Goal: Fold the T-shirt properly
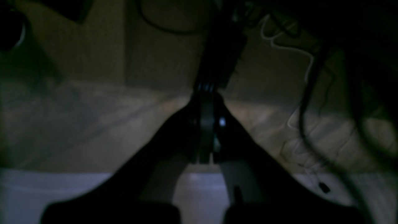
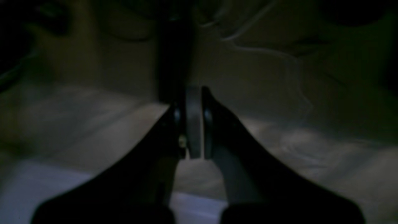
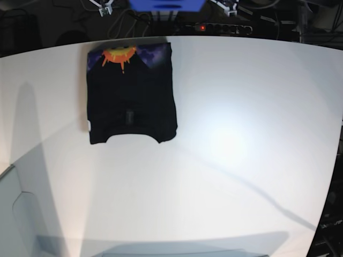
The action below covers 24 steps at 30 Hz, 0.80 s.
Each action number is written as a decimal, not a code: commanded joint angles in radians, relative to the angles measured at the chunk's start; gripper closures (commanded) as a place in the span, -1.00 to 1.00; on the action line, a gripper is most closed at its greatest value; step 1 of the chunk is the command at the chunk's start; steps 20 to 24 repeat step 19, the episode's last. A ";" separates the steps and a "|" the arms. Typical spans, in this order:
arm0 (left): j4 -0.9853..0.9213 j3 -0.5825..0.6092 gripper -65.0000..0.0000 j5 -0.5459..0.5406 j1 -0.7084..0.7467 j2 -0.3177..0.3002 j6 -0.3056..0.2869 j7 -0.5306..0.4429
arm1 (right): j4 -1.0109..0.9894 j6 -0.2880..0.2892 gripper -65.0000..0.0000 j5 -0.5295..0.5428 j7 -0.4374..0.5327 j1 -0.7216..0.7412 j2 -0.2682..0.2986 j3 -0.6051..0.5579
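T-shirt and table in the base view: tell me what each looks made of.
T-shirt: soft matte black cloth, probably cotton knit; it lies limp and flat in folded layers, with an orange and purple print showing along its far edge. Table: smooth white hard surface, perhaps laminate or painted board; a soft glare patch suggests a satin finish.

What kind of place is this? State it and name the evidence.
Probably a robotics lab bench: a bare white table, a power strip and loose cables behind it, and a folded T-shirt laid out for handling.
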 commanded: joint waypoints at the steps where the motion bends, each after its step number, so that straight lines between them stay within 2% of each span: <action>1: 0.004 0.000 1.00 -0.004 0.003 -0.002 -0.004 0.005 | -0.017 -0.037 1.00 0.002 0.022 0.005 -0.022 -0.014; 3: 0.007 -0.001 1.00 -0.004 -0.004 -0.002 0.055 0.008 | -0.035 -0.075 1.00 0.002 0.024 0.033 -0.047 -0.025; 5: 0.004 -0.001 1.00 -0.003 -0.026 -0.001 0.121 0.029 | -0.035 -0.082 1.00 0.005 0.024 0.054 -0.071 -0.020; 6: 0.007 0.000 1.00 -0.003 -0.030 0.005 0.134 0.066 | -0.035 -0.085 1.00 0.006 0.024 0.066 -0.085 -0.020; 8: 0.010 0.010 1.00 -0.001 -0.032 0.016 0.134 0.100 | -0.037 -0.089 1.00 0.023 0.024 0.077 -0.099 -0.019; 11: 0.030 0.080 1.00 -0.007 -0.032 0.021 0.136 0.108 | -0.038 -0.135 1.00 0.068 0.024 0.094 -0.111 -0.023; 14: 0.036 0.129 1.00 -0.010 -0.030 0.019 0.142 0.109 | -0.040 -0.175 1.00 0.063 -0.008 0.099 -0.119 -0.028; 17: 0.036 0.146 1.00 -0.010 -0.030 0.021 0.142 0.109 | -0.037 -0.178 1.00 0.063 -0.048 0.102 -0.119 -0.029; 24: 0.038 0.149 1.00 -0.010 -0.030 0.019 0.142 0.109 | -0.037 -0.178 1.00 0.063 -0.051 0.102 -0.119 -0.029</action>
